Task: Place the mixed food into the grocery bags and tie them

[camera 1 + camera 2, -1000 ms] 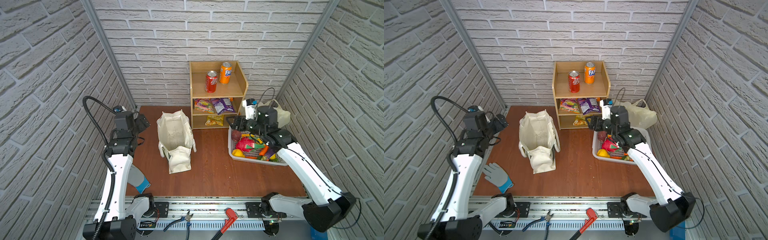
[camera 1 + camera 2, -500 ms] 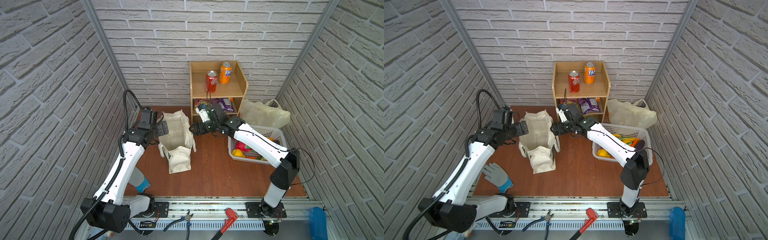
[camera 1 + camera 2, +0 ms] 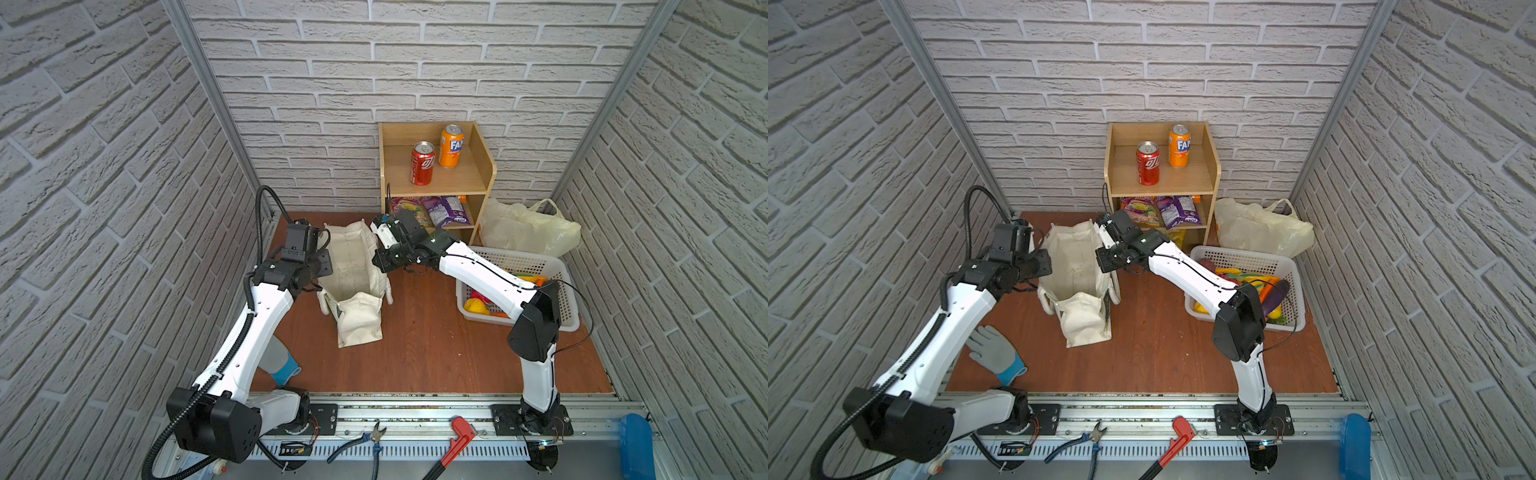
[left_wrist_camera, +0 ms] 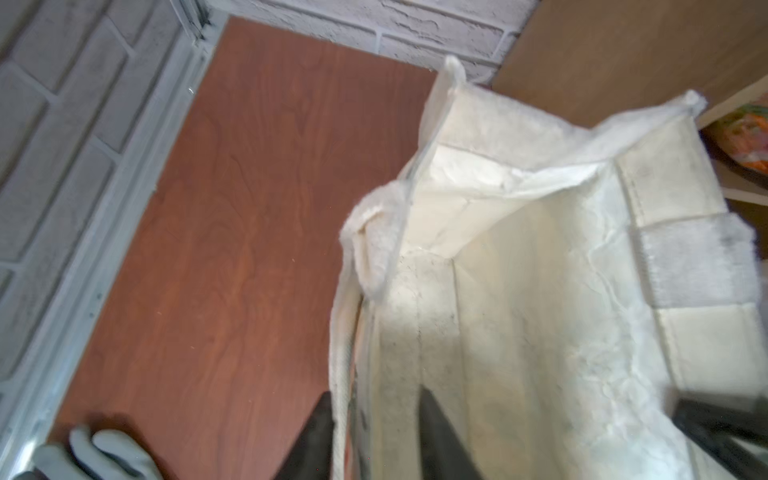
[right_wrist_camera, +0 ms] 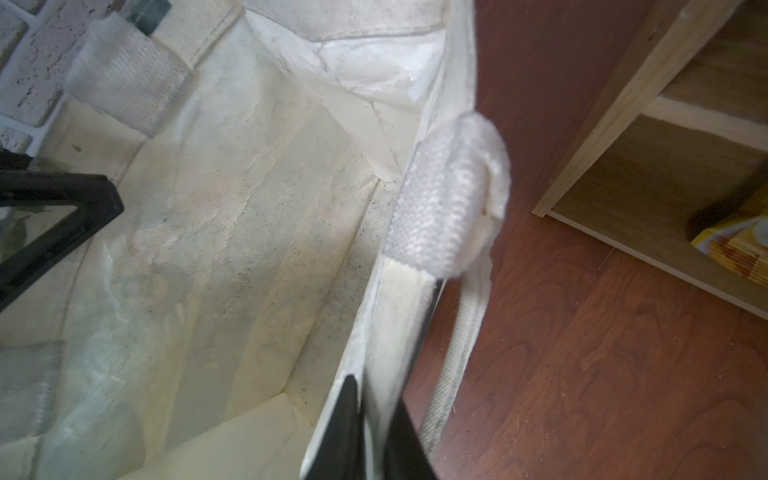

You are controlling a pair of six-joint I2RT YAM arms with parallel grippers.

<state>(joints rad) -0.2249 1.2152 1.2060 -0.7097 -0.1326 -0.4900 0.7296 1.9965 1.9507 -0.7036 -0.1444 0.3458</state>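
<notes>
Inspected the cream canvas tote (image 3: 353, 270) standing mouth-up on the counter (image 3: 428, 353), left of centre and near-left of the wooden shelf (image 3: 457, 178); saw nothing inside it in either wrist view. Found the right end effector (image 5: 376, 399) pressed together on the tote's right wall at the rim, one finger inside and one outside, with the handle strap (image 5: 461, 332) hanging just beside. Found the left end effector (image 4: 374, 436) astride the opposite, left rim with wall and strap between its fingers; cannot tell whether firmly clamped. Judged the tote light, soft and floppy, yet boxy enough to stand. Expect the walls to sag inward if let go, so recommend holding the stitched rim hem near mid-wall, not the loose handles, and spreading gently to avoid dragging it over the counter. Located the food apart from the bag: red can (image 3: 422, 164) and orange can (image 3: 451, 146) upright on the top shelf, far centre; crinkly packets (image 3: 449, 210) on the shelf below; toy produce (image 3: 1241, 278), including a dark aubergine (image 3: 1273, 297), in the white basket (image 3: 519, 261) at right. Rated cans rigid, smooth and heavier, best gripped round mid-body; packets light, slippery and crushable, best pinched at an edge seam; produce light, rounded, prone to roll. Noted the thin plastic bag (image 3: 528, 232) slumped at far right beyond the basket; very limp, best taken by its handle loops.
</notes>
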